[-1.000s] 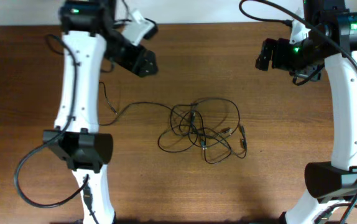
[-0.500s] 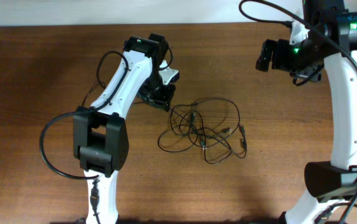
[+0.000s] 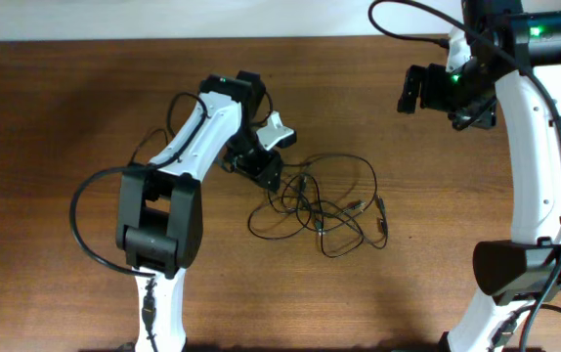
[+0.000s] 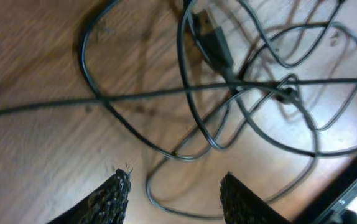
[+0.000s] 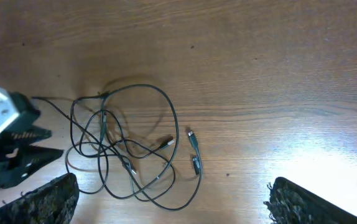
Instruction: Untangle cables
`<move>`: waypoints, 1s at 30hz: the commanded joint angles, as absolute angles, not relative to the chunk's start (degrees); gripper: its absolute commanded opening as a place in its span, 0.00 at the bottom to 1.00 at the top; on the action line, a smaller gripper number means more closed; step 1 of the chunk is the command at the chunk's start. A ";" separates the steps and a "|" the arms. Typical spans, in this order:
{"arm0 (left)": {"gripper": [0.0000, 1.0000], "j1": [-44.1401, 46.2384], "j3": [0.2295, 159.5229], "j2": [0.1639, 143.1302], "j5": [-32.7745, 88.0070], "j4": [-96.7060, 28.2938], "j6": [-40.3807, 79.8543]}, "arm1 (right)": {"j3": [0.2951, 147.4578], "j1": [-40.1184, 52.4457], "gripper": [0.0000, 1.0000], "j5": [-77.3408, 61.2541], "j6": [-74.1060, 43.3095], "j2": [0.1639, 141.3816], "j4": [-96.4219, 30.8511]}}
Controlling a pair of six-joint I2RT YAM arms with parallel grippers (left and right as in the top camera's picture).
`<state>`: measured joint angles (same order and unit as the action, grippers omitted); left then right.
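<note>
The cables (image 3: 322, 207) are several thin black cords tangled in loops at the table's middle, with small plug ends at the right of the pile. They also show in the left wrist view (image 4: 228, 106) and the right wrist view (image 5: 129, 155). My left gripper (image 3: 264, 174) is open and low at the tangle's upper left edge; a cable loop (image 4: 178, 186) lies between its fingertips (image 4: 173, 193), not clamped. My right gripper (image 3: 409, 90) is open and empty, high at the far right, away from the cables; its fingertips show in the right wrist view (image 5: 169, 199).
The wooden table (image 3: 65, 147) carries nothing else. One cord trails left from the tangle toward the left arm (image 3: 178, 147). The right arm (image 3: 535, 147) stands along the right edge.
My left arm has moved in from the upper left and come down onto the tangle's upper left edge. The right gripper has barely moved. The cables lie the same.
</note>
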<state>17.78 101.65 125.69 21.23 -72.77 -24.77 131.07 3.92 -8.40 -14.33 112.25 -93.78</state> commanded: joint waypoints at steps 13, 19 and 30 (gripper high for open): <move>0.39 18.50 93.03 125.16 28.73 -63.20 -38.50 | 131.76 3.73 0.99 -7.68 -13.69 112.57 -94.08; 0.39 18.61 92.66 125.16 28.71 -63.88 -40.56 | 131.76 3.73 0.99 -7.68 -13.69 112.57 -94.13; 0.38 20.23 92.64 129.84 28.69 -63.64 -40.84 | 131.76 3.73 0.99 -7.68 -13.67 112.57 -94.19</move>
